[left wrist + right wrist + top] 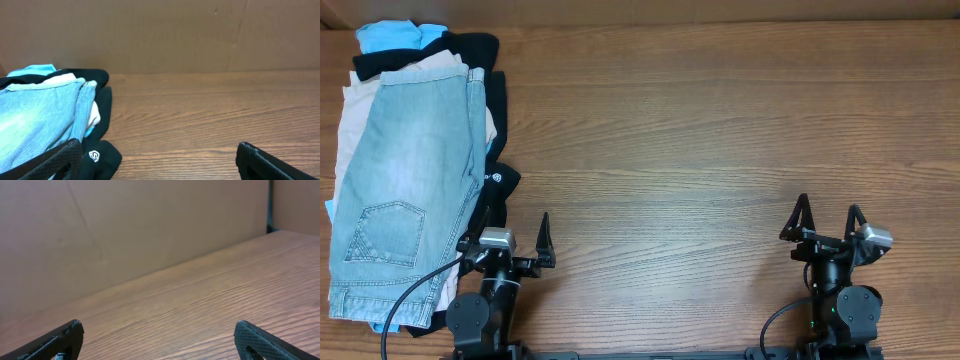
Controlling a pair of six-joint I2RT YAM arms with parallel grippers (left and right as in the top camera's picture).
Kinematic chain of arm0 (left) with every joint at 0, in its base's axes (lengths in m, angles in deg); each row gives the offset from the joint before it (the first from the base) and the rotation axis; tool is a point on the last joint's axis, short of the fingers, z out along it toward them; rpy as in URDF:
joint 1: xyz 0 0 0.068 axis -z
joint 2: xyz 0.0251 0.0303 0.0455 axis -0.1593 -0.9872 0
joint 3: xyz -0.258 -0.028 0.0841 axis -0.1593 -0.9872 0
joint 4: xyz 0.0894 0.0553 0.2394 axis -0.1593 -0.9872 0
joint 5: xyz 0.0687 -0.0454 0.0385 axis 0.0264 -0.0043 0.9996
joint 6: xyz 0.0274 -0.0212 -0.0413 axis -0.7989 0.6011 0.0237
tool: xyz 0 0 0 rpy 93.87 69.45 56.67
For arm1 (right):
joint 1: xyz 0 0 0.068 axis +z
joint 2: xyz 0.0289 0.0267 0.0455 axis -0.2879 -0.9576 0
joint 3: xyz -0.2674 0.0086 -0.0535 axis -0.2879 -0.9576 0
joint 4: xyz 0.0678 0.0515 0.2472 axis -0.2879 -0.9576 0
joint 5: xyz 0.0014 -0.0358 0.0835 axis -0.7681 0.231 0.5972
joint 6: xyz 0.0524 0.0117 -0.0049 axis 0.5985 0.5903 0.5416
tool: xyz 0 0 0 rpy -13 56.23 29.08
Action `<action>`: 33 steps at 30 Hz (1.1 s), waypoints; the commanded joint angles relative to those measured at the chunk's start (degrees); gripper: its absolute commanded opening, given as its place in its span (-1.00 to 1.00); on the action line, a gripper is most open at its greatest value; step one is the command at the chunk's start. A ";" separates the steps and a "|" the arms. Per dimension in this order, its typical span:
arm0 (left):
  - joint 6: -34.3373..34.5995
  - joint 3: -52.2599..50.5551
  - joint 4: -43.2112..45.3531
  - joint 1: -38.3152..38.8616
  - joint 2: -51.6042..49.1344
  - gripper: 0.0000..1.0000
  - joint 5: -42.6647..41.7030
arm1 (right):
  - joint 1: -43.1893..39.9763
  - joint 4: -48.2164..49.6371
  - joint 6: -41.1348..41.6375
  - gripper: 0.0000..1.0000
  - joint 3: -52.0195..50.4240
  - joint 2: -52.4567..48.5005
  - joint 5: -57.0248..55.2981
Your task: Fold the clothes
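Note:
Pale blue denim shorts point(405, 180) lie on top of a pile of clothes at the table's left edge, back pocket toward the front. Under them lie a beige garment point(365, 100), a black garment point(470, 50) and a sky-blue garment point(390, 35). The pile also shows in the left wrist view, with the denim shorts point(35, 120) and a black garment with a white logo point(100, 155). My left gripper point(510, 235) is open and empty beside the pile's front right edge. My right gripper point(828, 222) is open and empty at the front right, far from the clothes.
The wooden table point(700, 130) stretches from the pile to the right edge. A brown cardboard wall point(175, 35) stands behind the table, also in the right wrist view point(125, 230).

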 commanded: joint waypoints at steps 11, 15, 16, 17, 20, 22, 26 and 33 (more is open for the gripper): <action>0.57 -0.33 0.17 0.26 0.63 1.00 0.79 | 0.17 0.61 8.37 1.00 -0.57 -8.66 -2.19; -0.50 -0.33 0.13 0.24 0.63 1.00 3.17 | 0.17 1.27 3.10 1.00 -0.57 -10.97 -2.49; -0.55 -0.33 -0.11 0.24 0.63 1.00 4.33 | 0.17 2.36 2.49 1.00 -0.57 -11.69 -2.49; -0.52 -0.33 -0.33 0.24 0.63 1.00 5.40 | 0.17 3.50 1.84 1.00 -0.57 -12.31 -2.49; -0.52 -0.33 0.15 0.20 0.63 1.00 6.91 | 0.17 8.98 -1.62 1.00 -0.57 -14.69 -1.73; -0.50 -0.33 0.26 0.17 0.63 1.00 6.95 | 0.17 13.44 -1.57 1.00 -0.17 -16.09 -0.07; 1.09 0.33 1.14 0.11 0.61 1.00 5.18 | 0.17 17.53 -1.55 1.00 5.07 -20.59 3.45; 2.82 6.27 0.66 0.11 -4.04 1.00 4.85 | 0.17 7.17 -2.19 1.00 28.72 -40.26 7.50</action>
